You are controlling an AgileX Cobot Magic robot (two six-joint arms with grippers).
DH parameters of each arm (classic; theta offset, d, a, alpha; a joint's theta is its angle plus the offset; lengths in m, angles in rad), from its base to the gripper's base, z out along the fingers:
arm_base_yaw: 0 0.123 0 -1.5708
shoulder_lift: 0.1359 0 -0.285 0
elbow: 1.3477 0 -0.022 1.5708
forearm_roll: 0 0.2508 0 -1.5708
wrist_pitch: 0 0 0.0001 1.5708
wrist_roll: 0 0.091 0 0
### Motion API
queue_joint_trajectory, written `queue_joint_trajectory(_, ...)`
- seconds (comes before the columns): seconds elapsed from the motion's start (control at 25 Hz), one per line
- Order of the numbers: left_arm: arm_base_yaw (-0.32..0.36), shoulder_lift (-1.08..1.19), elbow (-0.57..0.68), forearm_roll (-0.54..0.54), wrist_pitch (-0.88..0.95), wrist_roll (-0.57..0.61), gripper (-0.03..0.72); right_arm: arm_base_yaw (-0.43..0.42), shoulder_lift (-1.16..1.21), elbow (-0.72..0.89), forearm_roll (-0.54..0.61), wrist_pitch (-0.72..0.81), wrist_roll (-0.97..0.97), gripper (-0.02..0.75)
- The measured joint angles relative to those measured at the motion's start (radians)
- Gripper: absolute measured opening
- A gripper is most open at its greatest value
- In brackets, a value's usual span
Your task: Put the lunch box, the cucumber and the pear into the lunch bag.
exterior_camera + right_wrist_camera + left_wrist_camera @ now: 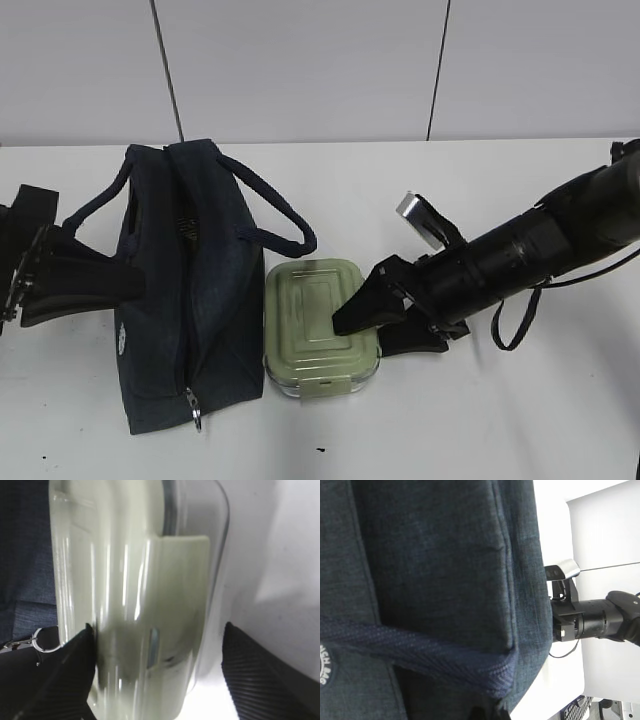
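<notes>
Left gripper [125, 282]: tips pressed into the bag [190, 290], jaw state hidden in the exterior view; the left wrist view shows mostly fabric, fingers not seen. Bag label [326, 664] cut off at the frame edge, unreadable. Box [135, 605] in the right wrist view blurred by glare, top and bottom cropped; its contents can't be told. Right gripper [372, 322]: lower finger mostly hidden behind the upper one. Bag interior not visible.

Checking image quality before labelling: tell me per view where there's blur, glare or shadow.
Exterior view: sharp, evenly lit, soft shadows beside the bag and under the right gripper. Left wrist view: filled with dark bag fabric, background wall overexposed. Right wrist view: lunch box too close, blurred, with streaky glare on the glass.
</notes>
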Motion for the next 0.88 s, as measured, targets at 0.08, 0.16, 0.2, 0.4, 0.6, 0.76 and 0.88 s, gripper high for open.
queue_joint_trajectory(0.08,0.0,0.0,0.0,0.0,0.0,0.0,-0.015,0.0,0.005,0.0,0.011,0.002,0.0,0.596)
queue_joint_trajectory(0.16,0.0,0.0,0.0,0.0,0.0,0.0,-0.015,0.0,0.006,0.0,0.025,0.002,0.0,0.596)
queue_joint_trajectory(0.2,0.0,0.0,0.0,0.0,0.0,0.0,-0.015,0.0,0.006,-0.002,0.029,0.002,0.0,0.596)
queue_joint_trajectory(0.4,0.0,0.0,0.0,0.0,0.0,0.0,-0.015,0.0,0.007,-0.03,0.036,0.002,0.0,0.594)
queue_joint_trajectory(0.6,0.0,0.0,0.0,0.0,0.0,0.0,-0.015,0.0,0.007,-0.034,0.022,0.007,-0.001,0.545)
queue_joint_trajectory(0.76,0.0,0.0,0.0,0.0,0.0,0.0,-0.015,0.0,0.007,-0.034,-0.009,0.012,-0.001,0.495)
queue_joint_trajectory(0.88,0.0,0.0,0.0,0.0,0.0,0.0,-0.015,0.0,0.007,-0.034,-0.01,0.018,-0.001,0.455)
